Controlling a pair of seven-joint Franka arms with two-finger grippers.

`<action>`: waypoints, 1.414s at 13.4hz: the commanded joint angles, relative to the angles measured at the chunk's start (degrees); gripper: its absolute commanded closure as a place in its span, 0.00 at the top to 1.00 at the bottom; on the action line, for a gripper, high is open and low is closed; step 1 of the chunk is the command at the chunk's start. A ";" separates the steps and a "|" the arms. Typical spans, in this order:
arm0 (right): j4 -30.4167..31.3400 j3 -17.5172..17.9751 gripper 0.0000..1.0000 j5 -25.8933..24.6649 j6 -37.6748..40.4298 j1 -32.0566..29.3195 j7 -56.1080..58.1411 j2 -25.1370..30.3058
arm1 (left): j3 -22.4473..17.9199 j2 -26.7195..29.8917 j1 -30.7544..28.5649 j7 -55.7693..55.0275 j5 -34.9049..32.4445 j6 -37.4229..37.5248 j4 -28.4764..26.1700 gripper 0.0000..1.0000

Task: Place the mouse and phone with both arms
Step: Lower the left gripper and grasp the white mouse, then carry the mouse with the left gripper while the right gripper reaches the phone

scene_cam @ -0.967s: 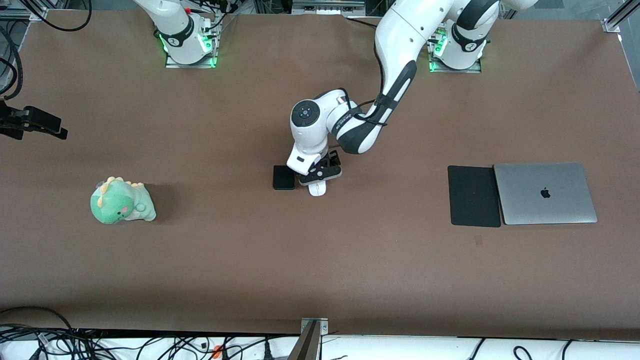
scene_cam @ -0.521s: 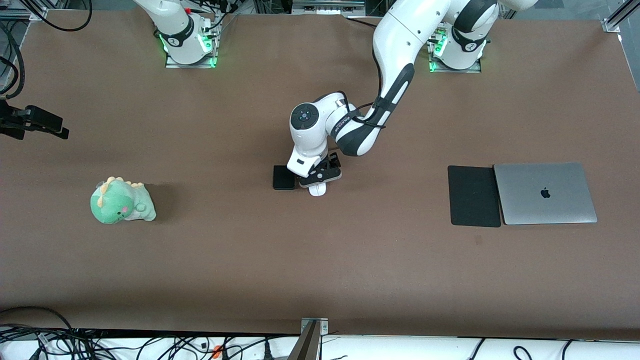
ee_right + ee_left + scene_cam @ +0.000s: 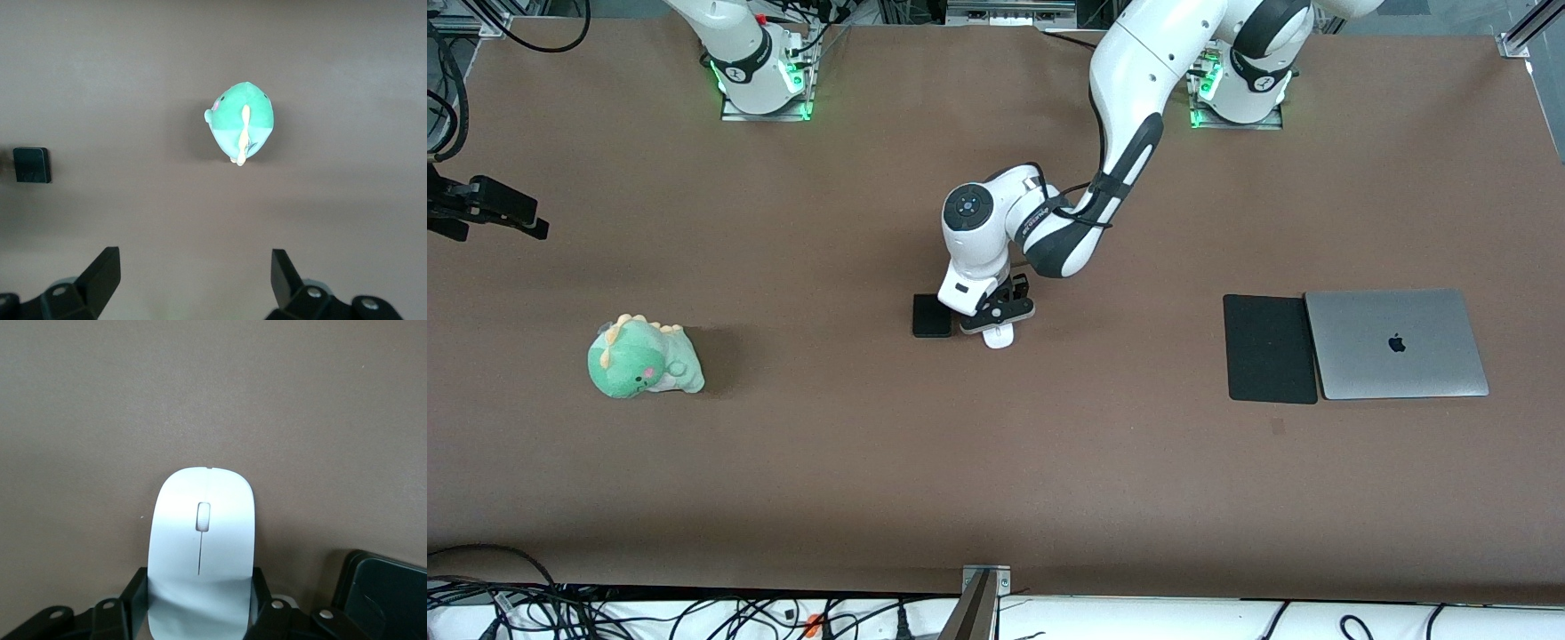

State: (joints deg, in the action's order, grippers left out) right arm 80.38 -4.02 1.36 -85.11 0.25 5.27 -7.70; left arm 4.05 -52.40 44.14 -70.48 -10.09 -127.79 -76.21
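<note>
The white mouse [image 3: 999, 337] lies at the middle of the table, between the fingers of my left gripper [image 3: 996, 313]. In the left wrist view the mouse [image 3: 202, 540] fills the gap and both black fingers [image 3: 132, 593] press its sides, so my left gripper [image 3: 199, 579] is shut on it at table level. The black phone [image 3: 931, 315] lies flat right beside the mouse, toward the right arm's end; its corner also shows in the left wrist view [image 3: 387, 597]. My right gripper [image 3: 494, 206] hangs open and empty [image 3: 193, 259] high over the right arm's end of the table.
A green plush dinosaur [image 3: 643, 357] sits toward the right arm's end; it also shows in the right wrist view [image 3: 241, 120]. A black mouse pad [image 3: 1270, 348] and a closed silver laptop [image 3: 1396, 343] lie side by side toward the left arm's end.
My left gripper has settled lower around the mouse, and the mouse has shifted slightly toward the left arm's end. My right gripper has drifted a little toward the bases.
</note>
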 commanded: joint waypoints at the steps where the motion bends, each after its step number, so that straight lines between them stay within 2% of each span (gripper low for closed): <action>1: -0.05 0.32 1.00 -0.57 1.70 0.02 0.45 0.76 | -0.62 -0.69 0.16 -0.71 -1.51 0.78 1.50 0.47; 4: -0.05 0.32 1.00 -0.57 2.93 0.02 0.36 0.85 | -1.23 1.24 -3.08 -0.53 -1.60 1.83 0.98 0.48; 7: 0.04 0.76 1.00 -0.40 3.19 0.02 0.27 0.94 | -1.41 5.19 -8.35 3.41 -1.60 7.44 0.89 0.49; 9: 0.21 2.25 1.00 -0.22 3.11 0.10 -0.78 0.76 | -1.32 8.35 -13.36 8.32 -1.52 11.84 0.19 0.51; 11: 0.56 3.92 1.00 -0.13 2.58 1.68 -3.93 0.32 | -0.89 12.48 -20.03 15.43 -1.51 12.03 -3.40 0.52; 16: 0.56 4.10 1.00 -0.13 -0.49 12.56 -15.97 -1.70 | -0.45 20.13 -34.01 36.42 -0.73 11.42 -11.58 0.52; 19: 0.56 4.19 1.00 0.13 -5.40 18.20 -17.30 -3.98 | -0.36 24.09 -40.08 47.34 -0.55 9.94 -17.36 0.52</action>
State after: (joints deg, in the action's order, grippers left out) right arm 80.87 0.47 1.43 -88.07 16.10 -10.61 -10.79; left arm 2.41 -33.48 6.83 -28.62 -10.21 -115.77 -86.16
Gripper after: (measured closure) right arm 0.000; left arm 0.374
